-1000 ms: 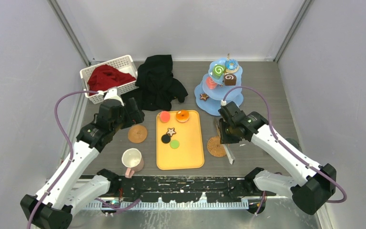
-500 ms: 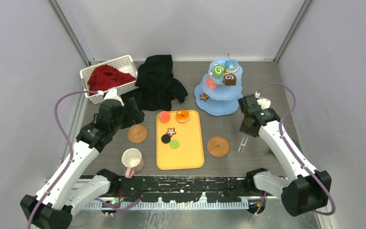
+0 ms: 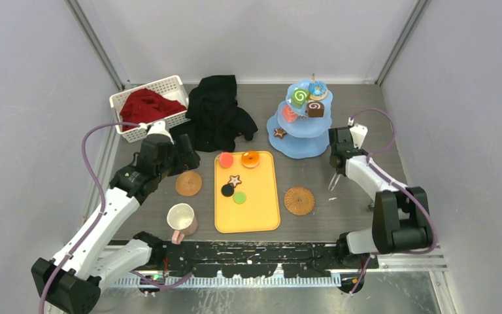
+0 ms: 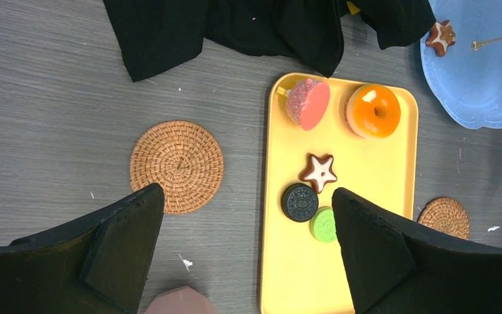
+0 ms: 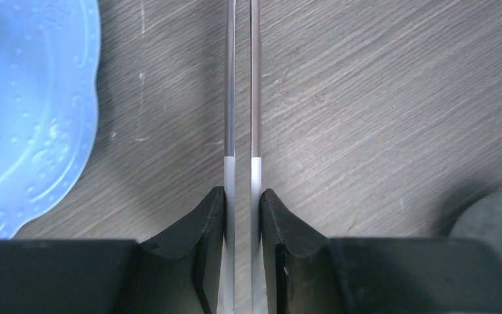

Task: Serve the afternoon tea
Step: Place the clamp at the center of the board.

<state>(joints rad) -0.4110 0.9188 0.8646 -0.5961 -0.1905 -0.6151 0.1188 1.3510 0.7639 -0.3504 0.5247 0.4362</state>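
The left gripper is held above the bench with its fingers spread wide, and nothing is held between them. Under it the orange-yellow tray and a woven coaster are seen; the coaster lies just beside the left edge of the tray. On the tray five sweets are placed: a pink round sweet and an orange donut at the far end, and near the middle a star cookie, a black round cookie and a green round sweet. The cream mug with the pink handle stands near the front left corner of the tray, apart from it.

The right gripper is closed on a pair of metal tongs, whose two thin blades are pressed between the fingers and run almost parallel. The tongs are pointed down at the bench, just beside the right rim of the pale-blue three-tier stand. Whether the tips touch the bench cannot be told.

The stand is located at the far right of the bench. On its upper tiers a green swirl roll, a blue donut and a brown swirl cube are seen, and on the bottom tier a second star cookie lies. A second coaster lies to the right of the tray. At the far left a white basket with a red cloth is placed, and a black cloth is crumpled beside it.
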